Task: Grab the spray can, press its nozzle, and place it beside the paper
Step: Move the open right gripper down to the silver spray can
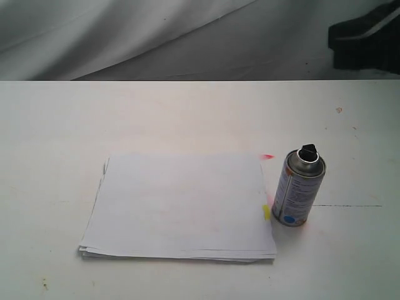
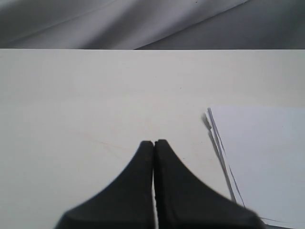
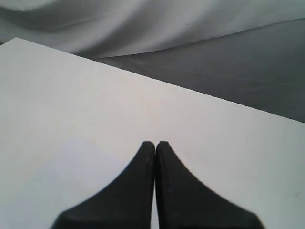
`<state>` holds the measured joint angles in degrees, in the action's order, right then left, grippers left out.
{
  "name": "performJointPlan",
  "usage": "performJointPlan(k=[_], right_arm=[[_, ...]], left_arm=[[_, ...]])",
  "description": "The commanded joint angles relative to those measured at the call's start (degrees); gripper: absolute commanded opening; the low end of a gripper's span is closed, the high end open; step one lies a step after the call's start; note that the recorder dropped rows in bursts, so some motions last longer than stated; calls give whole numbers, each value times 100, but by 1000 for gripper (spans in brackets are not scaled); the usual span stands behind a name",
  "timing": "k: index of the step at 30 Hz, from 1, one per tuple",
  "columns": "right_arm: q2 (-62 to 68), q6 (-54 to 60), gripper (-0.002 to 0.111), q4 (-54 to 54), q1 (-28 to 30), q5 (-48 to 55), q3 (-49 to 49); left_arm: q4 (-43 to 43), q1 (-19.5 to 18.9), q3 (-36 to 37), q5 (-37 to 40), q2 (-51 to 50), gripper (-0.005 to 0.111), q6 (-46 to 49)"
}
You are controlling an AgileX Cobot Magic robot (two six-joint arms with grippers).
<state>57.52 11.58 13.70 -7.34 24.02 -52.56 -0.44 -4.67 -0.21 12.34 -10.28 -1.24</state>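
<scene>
Spray can (image 1: 298, 189) upright on the white table (image 1: 187, 119), at 3 o'clock of the paper (image 1: 178, 206), just beside its edge; can't tell if they touch. Black nozzle (image 1: 308, 152) sits on the domed top, nothing in contact with it. Blue dot (image 1: 289, 219) near the can's base, facing the camera.

Paper: flat stack, edges slightly fanned at the 9 o'clock side. Yellow mark (image 1: 266, 212) on the edge next to the can. Small red mark (image 1: 268, 156) on the table at about 1 o'clock of the stack.

Left gripper (image 2: 153, 143): the 2 black fingers pressed together, nothing between them, hovering over bare table with a corner of the paper close by.

Right gripper (image 3: 155, 143): fingers likewise together, empty, over bare table near its edge.

Grey cloth (image 1: 125, 31) beyond the table at 12 o'clock.
</scene>
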Motion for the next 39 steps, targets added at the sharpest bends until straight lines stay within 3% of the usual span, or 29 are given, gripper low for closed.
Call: performJointPlan(k=[1,10,17,24,27,29,39], right_arm=[[10,-46,0,41,-474,-617,743],[-407,-824,0,41,-1262,-2590,2817],[-406,-1058,0,69,-1267,-3489,3996],[-383,-955,0,167,-1267,-4417,4740],[-163,-195,0,1245,-1267,-5163,5011],[231,-68,0,1245,-1267,-5459,5011],[2277,-893,0,979,-1267,-6863,5011]], left_arm=[[-50,7,21,-27,29,1,0],[-50,7,21,-27,29,1,0],[-50,7,21,-27,29,1,0],[-50,7,21,-27,29,1,0],[-50,7,21,-27,29,1,0],[-50,7,21,-27,29,1,0],[-50,7,21,-27,29,1,0]])
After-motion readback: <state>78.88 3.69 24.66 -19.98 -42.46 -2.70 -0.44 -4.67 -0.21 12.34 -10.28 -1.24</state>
